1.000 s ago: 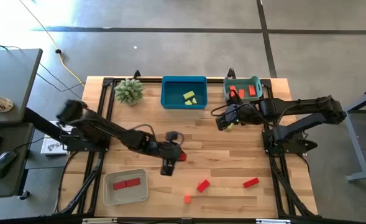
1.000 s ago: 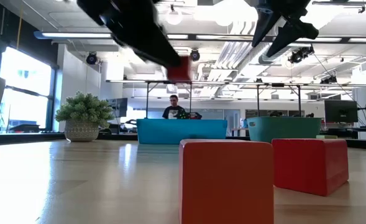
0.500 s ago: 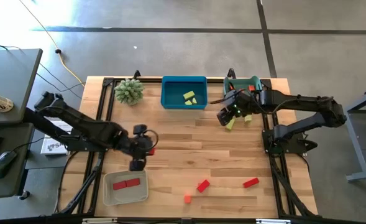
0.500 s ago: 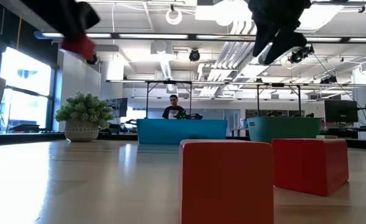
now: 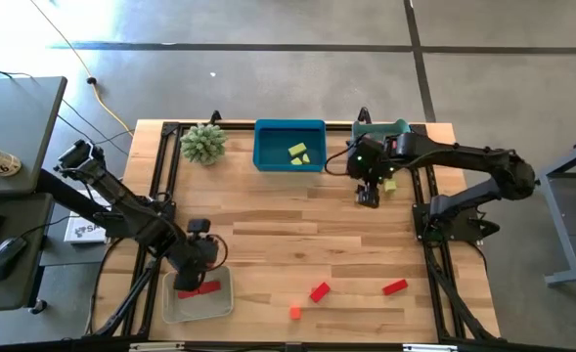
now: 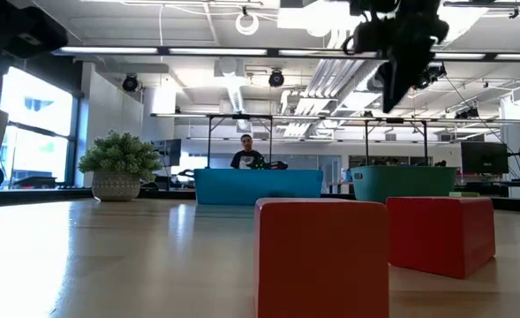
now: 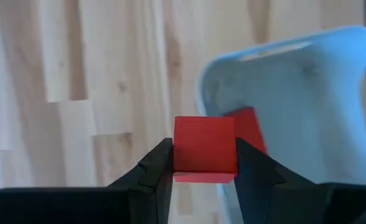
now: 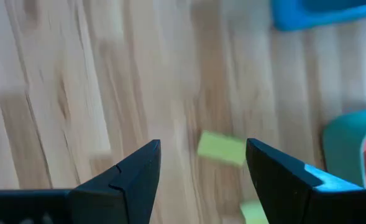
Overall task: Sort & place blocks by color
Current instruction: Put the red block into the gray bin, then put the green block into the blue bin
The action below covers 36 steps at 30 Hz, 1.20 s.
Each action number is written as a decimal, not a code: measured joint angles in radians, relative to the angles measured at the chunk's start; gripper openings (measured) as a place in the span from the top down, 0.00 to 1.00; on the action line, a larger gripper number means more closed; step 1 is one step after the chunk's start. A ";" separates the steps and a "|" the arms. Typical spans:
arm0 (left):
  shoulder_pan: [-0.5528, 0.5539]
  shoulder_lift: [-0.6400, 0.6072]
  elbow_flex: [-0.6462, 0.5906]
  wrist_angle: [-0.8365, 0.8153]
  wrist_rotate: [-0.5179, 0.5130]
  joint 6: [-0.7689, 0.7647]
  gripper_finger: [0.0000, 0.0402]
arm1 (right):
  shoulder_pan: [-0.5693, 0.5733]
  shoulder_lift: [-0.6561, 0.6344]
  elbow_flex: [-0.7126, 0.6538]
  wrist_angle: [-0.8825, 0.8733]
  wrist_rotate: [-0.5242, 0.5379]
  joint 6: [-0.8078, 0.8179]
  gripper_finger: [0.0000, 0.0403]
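A: Nearest the front edge of the bench [image 5: 268, 230], what lies loose?
B: A small orange cube [image 5: 294, 312], with a red block [image 5: 319, 291] just behind it and a red bar [image 5: 394, 287] off to the right, all apart from one another. In the low view two of these blocks fill the foreground.

A: And the grey tray [image 5: 221, 301]?
B: It stands at the front left and holds two red blocks [image 5: 199, 289]. The left gripper [image 7: 204, 163] hangs over its rim, jaws clenched on a red cube [image 7: 204, 149]; the left wrist view shows the tray's pale interior and another red piece just beyond the cube.

A: Farther back?
B: The right gripper [image 8: 201, 168] hovers over bare wood near the teal tray [image 5: 368, 127], jaws spread and grasping nothing. A yellow-green block [image 8: 221, 147] lies on the bench between the fingers in the right wrist view, untouched, with a second yellow-green piece [image 8: 254, 211] near it.

A: At the rear?
B: The blue tray [image 5: 289, 145] holds three yellow-green blocks [image 5: 298, 151]; the teal tray's contents are mostly hidden by the arm. A spiky plant [image 5: 202, 143] stands at the rear left. Beyond the bench, a person [image 6: 246, 155] shows in the room.
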State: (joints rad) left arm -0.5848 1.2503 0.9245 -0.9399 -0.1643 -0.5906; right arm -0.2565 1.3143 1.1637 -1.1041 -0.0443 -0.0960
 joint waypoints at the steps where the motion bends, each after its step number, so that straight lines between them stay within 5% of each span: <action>1: -0.017 0.000 0.000 0.005 0.001 -0.012 0.73 | 0.002 0.015 0.000 -0.022 0.002 -0.025 0.44; 14: -0.221 0.013 -0.019 0.032 0.042 -0.219 0.73 | 0.075 0.164 0.000 -0.067 0.017 -0.115 0.44; 19: -0.268 0.016 -0.075 0.093 0.044 -0.285 0.64 | 0.105 0.190 0.000 -0.097 0.030 -0.112 0.44; 36: -0.286 0.016 -0.097 0.134 0.092 -0.357 0.57 | 0.166 0.193 0.000 -0.162 0.114 -0.173 0.44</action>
State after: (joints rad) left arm -0.8707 1.2659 0.8280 -0.8063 -0.0724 -0.9478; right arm -0.0909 1.5074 1.1637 -1.2659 0.0697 -0.2690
